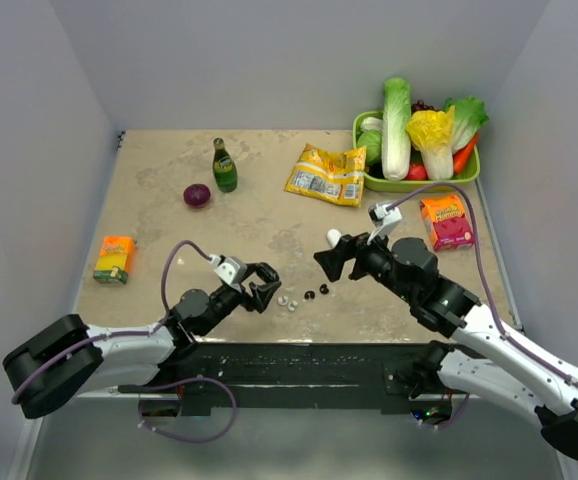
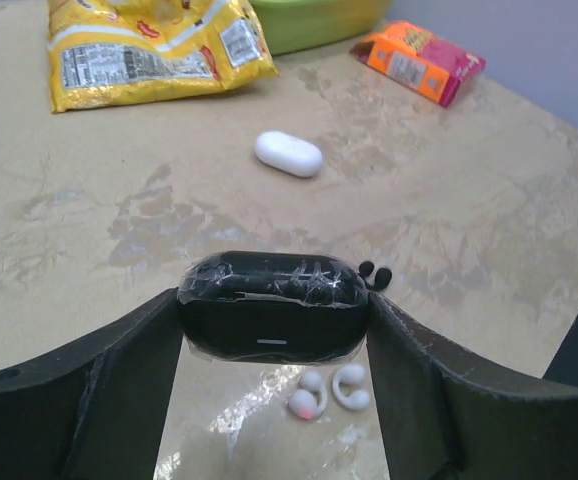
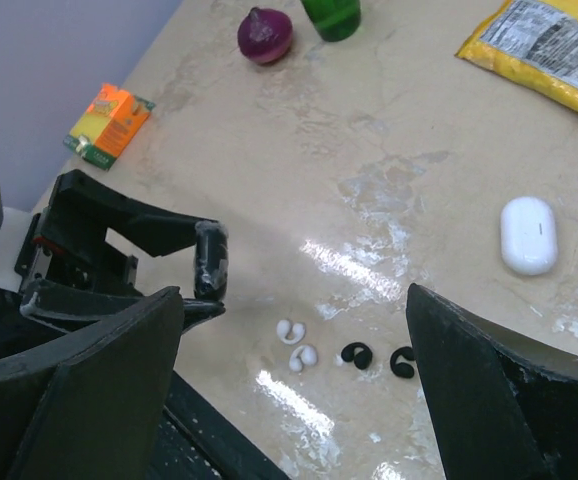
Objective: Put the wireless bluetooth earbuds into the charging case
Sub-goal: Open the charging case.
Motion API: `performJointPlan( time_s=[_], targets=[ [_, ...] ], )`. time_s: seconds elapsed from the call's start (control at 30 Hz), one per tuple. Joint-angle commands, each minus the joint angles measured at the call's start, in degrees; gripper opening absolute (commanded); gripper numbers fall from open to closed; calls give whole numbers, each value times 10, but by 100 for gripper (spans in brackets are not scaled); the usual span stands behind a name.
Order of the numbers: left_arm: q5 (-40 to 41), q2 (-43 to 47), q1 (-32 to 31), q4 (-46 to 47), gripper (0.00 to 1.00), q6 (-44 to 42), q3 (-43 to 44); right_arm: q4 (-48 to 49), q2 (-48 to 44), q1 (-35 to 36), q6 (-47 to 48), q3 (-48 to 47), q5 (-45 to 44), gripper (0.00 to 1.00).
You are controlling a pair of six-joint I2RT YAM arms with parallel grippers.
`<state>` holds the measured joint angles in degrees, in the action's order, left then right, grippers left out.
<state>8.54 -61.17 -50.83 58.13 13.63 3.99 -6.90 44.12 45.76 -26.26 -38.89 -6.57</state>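
Two white earbuds point(image 1: 287, 300) lie side by side on the table near its front edge; they also show in the left wrist view point(image 2: 314, 396) and the right wrist view point(image 3: 296, 343). The white oval charging case point(image 1: 334, 237) lies shut on the table farther back, also in the left wrist view point(image 2: 289, 153) and the right wrist view point(image 3: 528, 234). My left gripper point(image 1: 264, 288) point(image 2: 272, 322) is shut on a black taped oval case point(image 2: 269, 305), held just above and left of the white earbuds. My right gripper point(image 1: 329, 262) point(image 3: 291, 295) is open and empty, hovering near the white case.
Two black earbuds point(image 1: 316, 292) point(image 3: 377, 357) lie right of the white ones. At the back are a yellow snack bag point(image 1: 326, 173), a green bin point(image 1: 424, 185) of vegetables, a pink box point(image 1: 446, 221), a green bottle point(image 1: 224, 166) and a red onion point(image 1: 197, 195). An orange box point(image 1: 115, 259) lies left.
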Motion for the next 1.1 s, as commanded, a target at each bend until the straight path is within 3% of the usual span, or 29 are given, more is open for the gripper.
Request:
performJointPlan(
  time_s=[0.0,0.1,0.27,0.63,1.07],
  targets=[
    [-81,-33,-5,363,0,-79,-40,-22,38,0,44,-52,64,96],
    [-144,-56,-7,394,0,-120,-40,-44,83,1,51,-77,113,96],
    [-164,-103,-9,464,0,-134,-57,-53,127,9,56,-88,135,98],
    [-195,-106,-23,435,0,-172,-45,-33,204,42,49,-101,154,98],
    [-177,-77,-49,376,0,-202,-31,-3,254,44,31,-96,181,91]
  ],
)
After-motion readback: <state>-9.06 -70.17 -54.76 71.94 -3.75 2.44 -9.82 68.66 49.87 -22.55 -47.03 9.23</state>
